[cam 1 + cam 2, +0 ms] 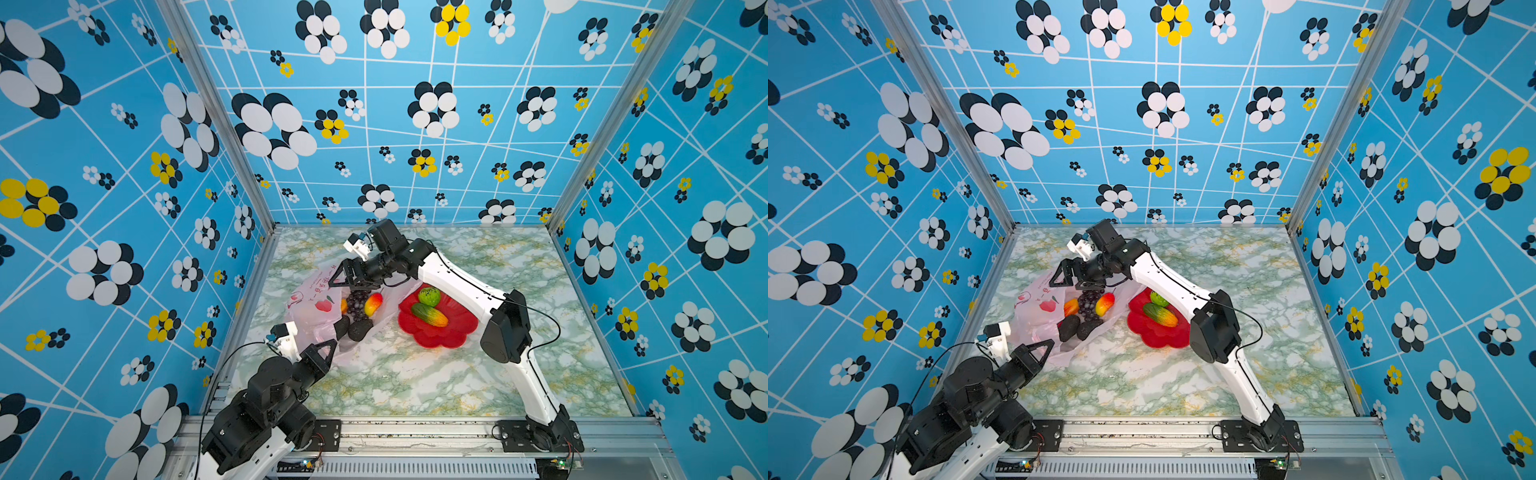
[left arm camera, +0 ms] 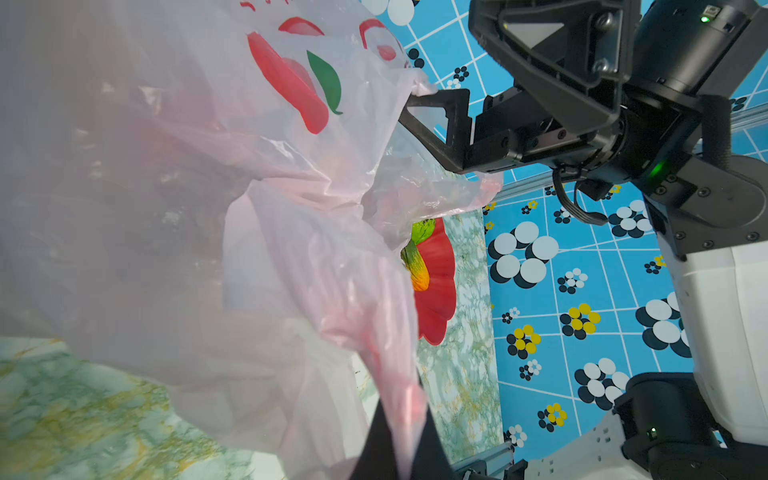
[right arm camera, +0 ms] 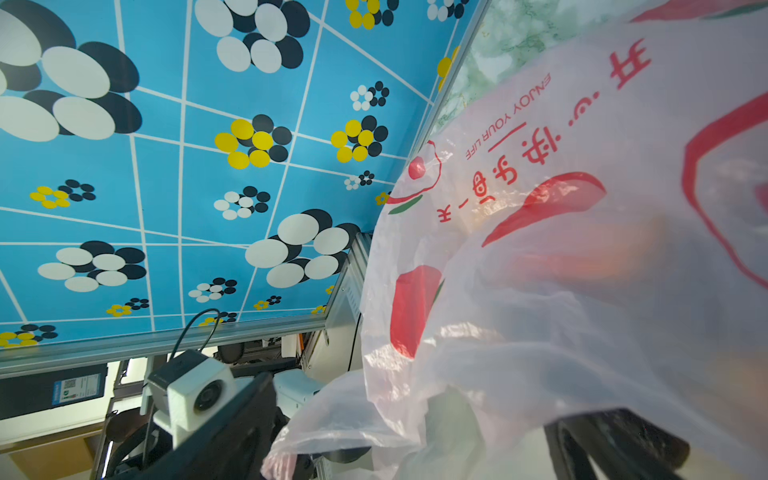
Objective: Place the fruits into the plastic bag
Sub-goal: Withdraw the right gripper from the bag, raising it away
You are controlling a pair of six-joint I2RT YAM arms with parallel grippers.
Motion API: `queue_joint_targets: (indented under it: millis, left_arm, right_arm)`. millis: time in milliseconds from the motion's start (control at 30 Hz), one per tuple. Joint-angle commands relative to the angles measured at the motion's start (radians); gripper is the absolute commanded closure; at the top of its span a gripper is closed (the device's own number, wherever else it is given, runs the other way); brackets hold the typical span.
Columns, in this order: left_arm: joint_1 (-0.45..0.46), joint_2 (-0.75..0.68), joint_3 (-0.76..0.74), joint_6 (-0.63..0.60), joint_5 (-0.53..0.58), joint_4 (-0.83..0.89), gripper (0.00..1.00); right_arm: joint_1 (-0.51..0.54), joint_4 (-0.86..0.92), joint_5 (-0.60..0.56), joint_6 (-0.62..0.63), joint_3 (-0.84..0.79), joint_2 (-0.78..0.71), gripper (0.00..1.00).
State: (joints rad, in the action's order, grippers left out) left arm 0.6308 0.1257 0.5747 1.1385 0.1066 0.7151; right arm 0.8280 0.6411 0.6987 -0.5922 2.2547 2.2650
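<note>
Both top views: left jaws clenched on the near rim of the plastic bag point(image 1: 309, 303), holding that edge up off the surface point(image 1: 415, 374). Right jaws spread wide with nothing between them, hanging over the bag mouth.

Inside the bag:
- grape bunch point(image 1: 358, 305) directly under the right jaws. Well below, not touching.
- mango point(image 1: 372, 304) against the grapes, also below the right jaws.
- orange-red fruit point(image 1: 343, 306) on the grapes' other side, half behind the film, can't name it.
- two dark avocados point(image 1: 360, 330), side by side at the mouth, between the grapes and the left jaws.

Not in the bag: green kiwi point(image 1: 429, 296) and green-yellow-orange oblong fruit point(image 1: 429, 314). Both sit on the red flower-shaped dish point(image 1: 436, 332), off to the side of the right jaws under that arm, just beside the bag.

Left wrist view: bag film fills the space ahead of the left jaws. One right finger point(image 2: 436, 124) is at the bag rim.

Right wrist view: printed side of the bag sits close to the right jaws. An orange blur shows through the film, too soft to identify.
</note>
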Motion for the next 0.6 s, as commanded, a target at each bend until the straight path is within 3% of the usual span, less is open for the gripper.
queue_joint_targets:
  millis: [0,267,467,567]
  left_arm:
    - [0.007,0.017,0.031,0.013,0.03,0.025,1.0]
    - [0.006,0.066,0.028,0.045,0.009,0.024,1.0]
    - [0.0,0.203,0.101,-0.135,-0.02,0.051,1.0]
    - [-0.005,0.246,0.11,-0.158,-0.035,0.069,1.0]
  right_arm:
    - [-0.001,0.101,-0.11,0.074,-0.028,-0.082,0.01]
    - [0.0,0.304,-0.392,0.117,-0.032,-0.275,0.01]
    - [0.006,0.534,-0.6,0.15,0.039,-0.337,0.01]
    - [0.012,0.609,-0.693,0.146,0.037,-0.394,0.01]
